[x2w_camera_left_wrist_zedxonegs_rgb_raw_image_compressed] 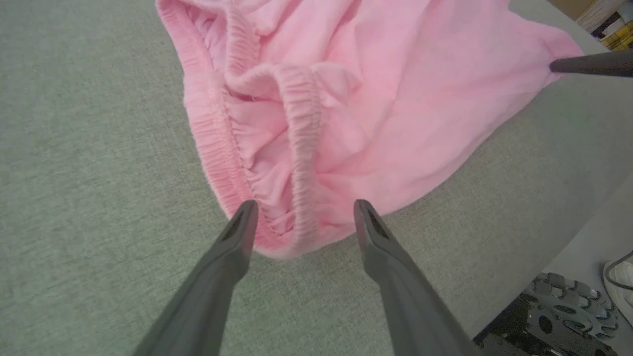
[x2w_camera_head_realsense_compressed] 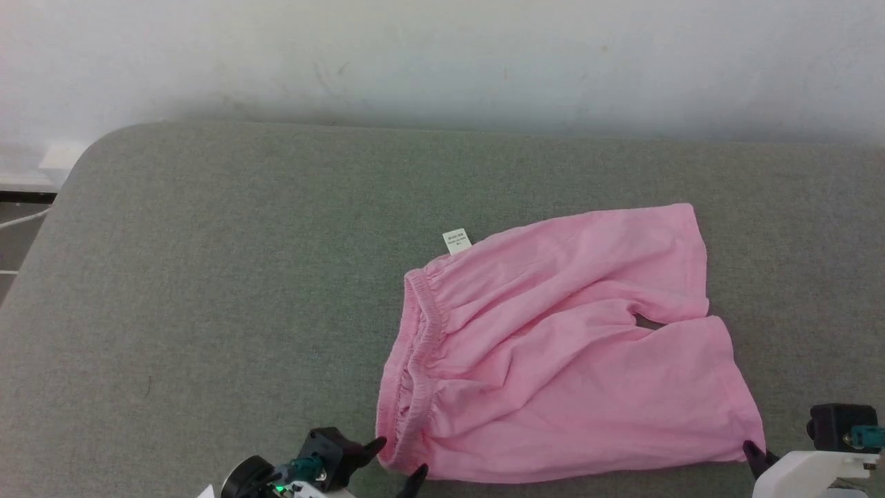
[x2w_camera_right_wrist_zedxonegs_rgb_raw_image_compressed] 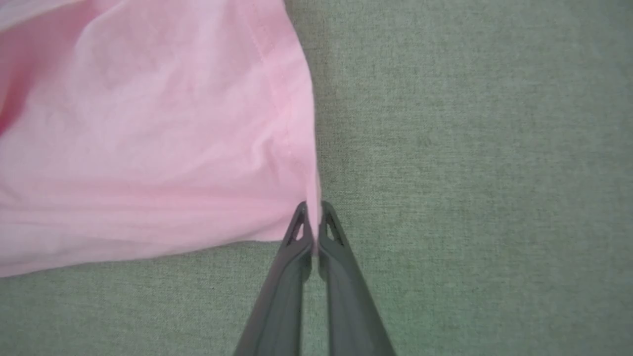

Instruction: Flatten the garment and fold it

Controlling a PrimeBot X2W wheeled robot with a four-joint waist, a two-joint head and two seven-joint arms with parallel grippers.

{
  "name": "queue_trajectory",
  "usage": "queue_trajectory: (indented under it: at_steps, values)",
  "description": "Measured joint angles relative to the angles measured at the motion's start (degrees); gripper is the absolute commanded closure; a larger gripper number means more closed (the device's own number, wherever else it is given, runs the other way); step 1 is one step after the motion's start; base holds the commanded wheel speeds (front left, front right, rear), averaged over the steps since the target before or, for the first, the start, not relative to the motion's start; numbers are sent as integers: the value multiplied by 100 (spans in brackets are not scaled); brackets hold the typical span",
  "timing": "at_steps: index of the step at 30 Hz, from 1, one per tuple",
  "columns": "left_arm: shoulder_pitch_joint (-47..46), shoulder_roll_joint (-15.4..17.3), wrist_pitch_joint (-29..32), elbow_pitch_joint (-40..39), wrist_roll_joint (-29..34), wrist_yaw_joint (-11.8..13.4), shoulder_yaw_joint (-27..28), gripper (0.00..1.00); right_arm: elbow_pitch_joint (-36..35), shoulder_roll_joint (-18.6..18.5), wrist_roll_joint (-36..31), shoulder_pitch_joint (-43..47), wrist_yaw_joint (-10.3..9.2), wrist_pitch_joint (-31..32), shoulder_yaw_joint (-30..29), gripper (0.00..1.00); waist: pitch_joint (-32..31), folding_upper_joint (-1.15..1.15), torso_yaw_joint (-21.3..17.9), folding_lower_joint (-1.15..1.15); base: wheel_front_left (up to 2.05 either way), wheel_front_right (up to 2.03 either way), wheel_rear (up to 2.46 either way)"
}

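While my left fingers [x2w_camera_left_wrist_zedxonegs_rgb_raw_image_compressed: 232, 247] stand spread wide on either side of the waistband's [x2w_camera_left_wrist_zedxonegs_rgb_raw_image_compressed: 301, 148] near corner, gripping nothing, my right fingers [x2w_camera_right_wrist_zedxonegs_rgb_raw_image_compressed: 299, 232] are pressed together on the near hem corner of one leg, with a sliver of pink cloth caught between the tips. Whether the left tips touch the fabric I cannot tell. My shorts [x2w_camera_head_realsense_compressed: 553, 346] lie creased on the grey-green worktop [x2w_camera_head_realsense_compressed: 207, 277], right of centre from my head. The gathered waistband faces my left and both legs run to my right, with a small gap at the crotch. At the near corner the waistband gapes open and shows the inside. A white label [x2w_camera_head_realsense_compressed: 456, 241] sticks out past its far end onto the worktop. Behind the worktop is a pale wall [x2w_camera_head_realsense_compressed: 415, 55].
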Motion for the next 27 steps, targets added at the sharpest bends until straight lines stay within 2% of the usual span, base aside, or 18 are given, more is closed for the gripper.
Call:
queue_trajectory:
  at_steps: [3,7,13,20,21,22,27]
  values:
    - [-53,370,530,-253,-286,0,-253,0,2,1,49,0,0,-1,12,100,30,0,-18,0,0,0,0]
    - [-159,616,773,-476,-434,-1,-430,0,30,0,63,-1,0,-9,52,100,64,0,-45,0,0,0,0]
    - [-349,693,795,-505,-485,-1,-606,0,74,0,82,-3,0,-16,78,100,122,0,-94,0,0,0,0]
    - [-507,712,834,-192,-637,-1,-773,0,80,0,81,-63,0,-18,131,100,220,0,-152,0,0,0,0]
    - [-537,710,835,-149,-704,-1,-800,73,77,0,81,-67,0,-18,147,100,236,0,-159,0,0,0,0]
    - [-560,712,843,-126,-750,0,-838,100,75,1,81,-67,0,-16,157,100,250,0,-164,0,0,0,0]
    - [-569,799,758,-41,-866,-1,-998,100,12,0,81,-68,-1,-25,172,100,252,0,-178,0,0,0,0]
